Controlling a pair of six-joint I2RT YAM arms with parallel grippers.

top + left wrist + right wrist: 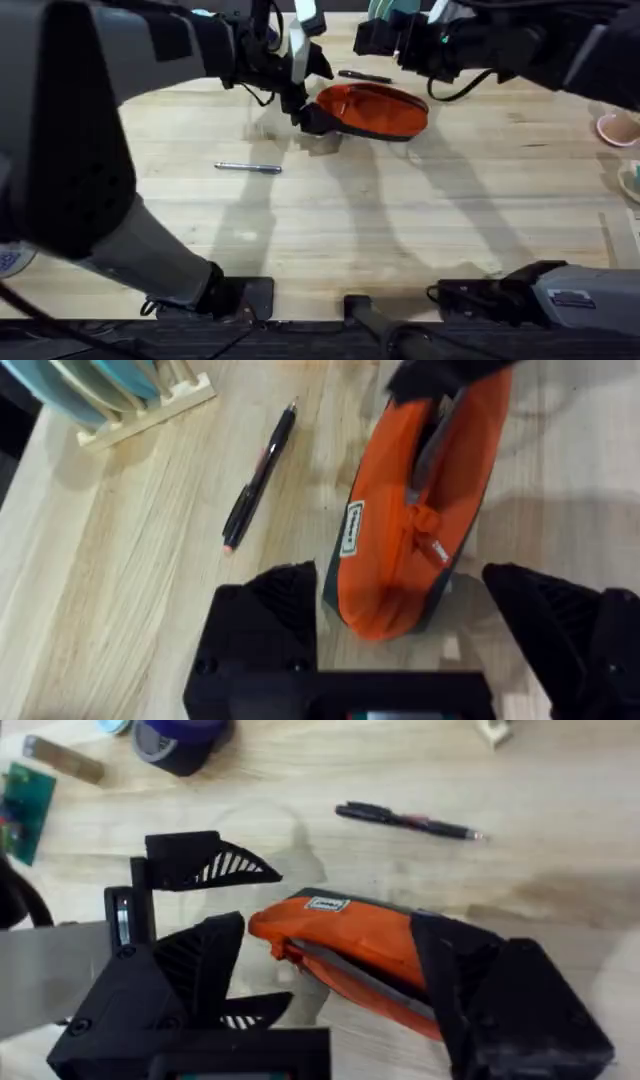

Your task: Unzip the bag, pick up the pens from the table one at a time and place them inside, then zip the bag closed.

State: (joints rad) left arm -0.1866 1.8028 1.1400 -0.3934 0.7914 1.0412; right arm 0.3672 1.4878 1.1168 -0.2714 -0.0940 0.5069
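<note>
The orange bag [375, 110] lies on the bench [400, 220] toward the far side, just right of centre, long axis running left to right. Its zipper looks partly parted along the top, a dark slit showing in the right wrist view [340, 955]. The small orange pull [425, 520] sits on the zipper line in the left wrist view.

The left claw [305, 115] is down at the bag's left end, its black fingers [270, 610] spread wide on either side of that end; whether they touch the fabric I cannot tell. The right claw [400, 45] hangs above the bag's far right part, its fingers [470, 980] open and astride the bag, one of them lying over the pouch's right portion in its own camera.

Just beyond the bag, on the far side, lies the black pen [365, 76], close to it but apart. The silvery pen [248, 167] rests nearer and to the left, well apart from the bag, lying left to right on bare wood.

At the far edge stands a rack with blue plates [110, 385].
</note>
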